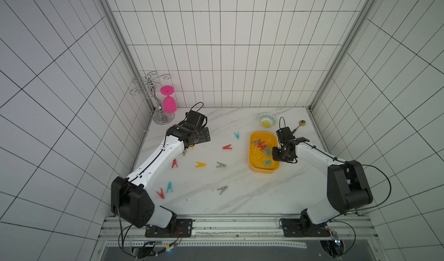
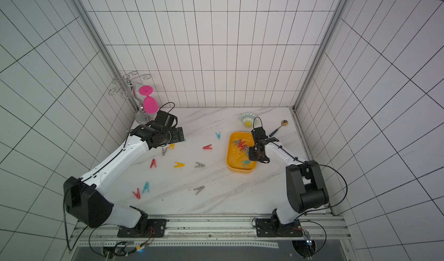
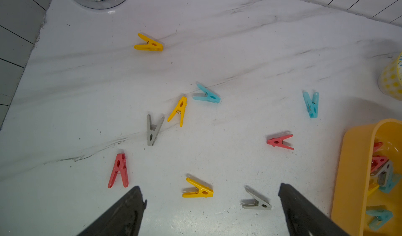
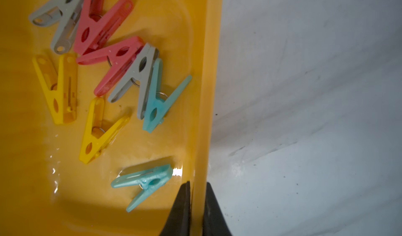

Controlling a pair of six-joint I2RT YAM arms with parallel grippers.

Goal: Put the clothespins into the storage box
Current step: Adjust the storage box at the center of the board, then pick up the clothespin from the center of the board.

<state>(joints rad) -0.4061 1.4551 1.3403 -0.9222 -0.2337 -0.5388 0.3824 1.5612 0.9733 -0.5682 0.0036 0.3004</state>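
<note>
Where the right end effector (image 4: 197, 184) pinches, the storage box (image 4: 205, 71) wall stands between.

Shows loose clothespins (image 2: 179, 164) scattered on the white table (image 2: 240, 199) and more piled in the yellow storage box (image 2: 235, 164) beside the right gripper (image 2: 255, 156).

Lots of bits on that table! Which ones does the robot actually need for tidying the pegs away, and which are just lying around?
Part of the job:
- the clothespins, some loose on the table, some already boxed
- the yellow storage box

Just lying about:
- the patterned bowl
- the spoon
- the pink glass, hanging upside down on the chrome rack
</note>
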